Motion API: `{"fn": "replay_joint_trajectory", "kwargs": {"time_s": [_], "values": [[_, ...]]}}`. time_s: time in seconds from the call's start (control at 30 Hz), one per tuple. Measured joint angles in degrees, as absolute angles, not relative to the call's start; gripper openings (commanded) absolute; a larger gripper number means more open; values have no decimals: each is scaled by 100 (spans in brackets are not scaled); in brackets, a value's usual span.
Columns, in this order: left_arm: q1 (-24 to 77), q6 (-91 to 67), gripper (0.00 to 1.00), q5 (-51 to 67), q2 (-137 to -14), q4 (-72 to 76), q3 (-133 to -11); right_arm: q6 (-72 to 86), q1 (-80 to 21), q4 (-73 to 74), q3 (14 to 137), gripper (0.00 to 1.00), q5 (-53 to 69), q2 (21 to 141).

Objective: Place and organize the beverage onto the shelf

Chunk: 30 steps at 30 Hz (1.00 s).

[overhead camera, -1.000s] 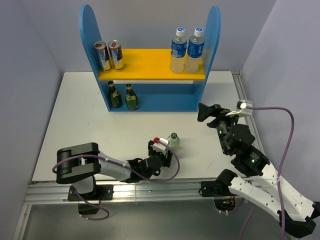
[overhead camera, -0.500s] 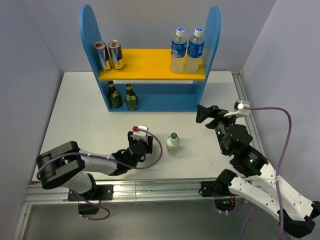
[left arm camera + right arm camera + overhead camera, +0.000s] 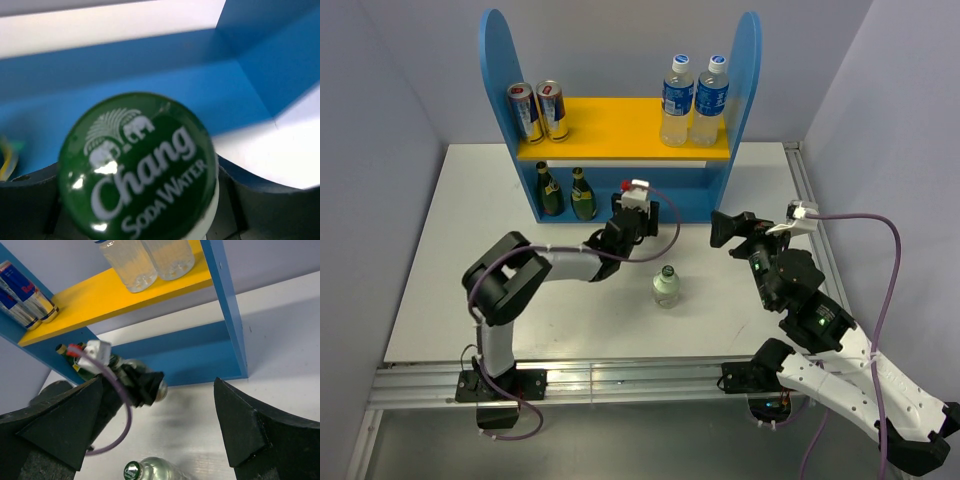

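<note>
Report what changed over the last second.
The left gripper swung from the near table, first leftward, then away to the shelf, at its lower level, jaws closed on a green-capped bottle. Unchanged: the clear bottle standing on the table, the open right gripper, and everything on the shelf.

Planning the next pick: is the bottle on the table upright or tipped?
Upright. The clear bottle stands on its base on the table, green cap pointing up.

top: high, facing shelf | left wrist: close-up | right wrist: shares shelf
</note>
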State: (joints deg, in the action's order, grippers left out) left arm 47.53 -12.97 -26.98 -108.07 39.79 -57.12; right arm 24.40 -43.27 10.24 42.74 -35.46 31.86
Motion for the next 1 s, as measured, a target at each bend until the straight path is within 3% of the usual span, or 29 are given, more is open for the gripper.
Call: {"fn": "replay_joint_trajectory", "kwargs": {"time_s": [0.5,0.6,0.63,0.7,0.73,1.0], "values": [[4023,-1170,1,-1946,-12827,3454,-8200,2486,-4327,1002,4261,99,-3308,3173],[3946,-1164,37,-1920,-13006,3446,-8471,2493,-4327,987,4261,99,-3288,3192],[3940,-1164,61,-1909,-13023,3441,-8501,2497,-4327,985,4261,99,-3286,3201],[3933,-1160,81,-1894,-13023,3437,-8503,2508,-4327,982,4257,99,-3282,3218],[3931,-1151,99,-1890,-13023,3435,-8503,2508,-4327,985,4257,99,-3282,3223],[3940,-1157,99,-1870,-12811,3618,-8018,2528,-4327,947,4187,99,-3218,3312]]}}
